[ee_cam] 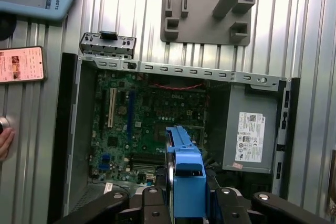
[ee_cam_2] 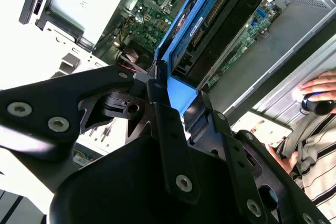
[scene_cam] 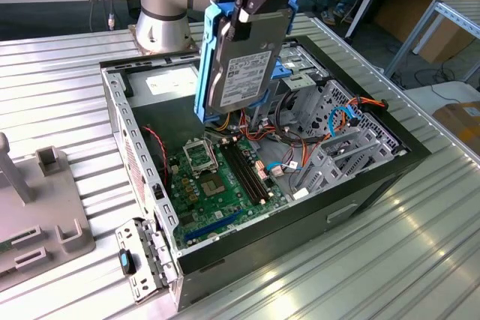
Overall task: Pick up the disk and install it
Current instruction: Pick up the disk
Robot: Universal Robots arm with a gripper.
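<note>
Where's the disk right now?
In the exterior view, the disk is top centre, held nearly upright in the gripper, above the open case and its motherboard.

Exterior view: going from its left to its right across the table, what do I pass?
Grey fixture block → small metal bracket → the disk, held up by the pincer → drive cage.

Open black computer case [scene_cam: 315, 222] on a ribbed metal counter [scene_cam: 397, 260], green motherboard [scene_cam: 217, 185] inside, grey power supply [ee_cam: 251, 129] with white label, grey plastic fixture [ee_cam: 210, 9] beside the case, lit phone [ee_cam: 20, 64] nearby
</note>
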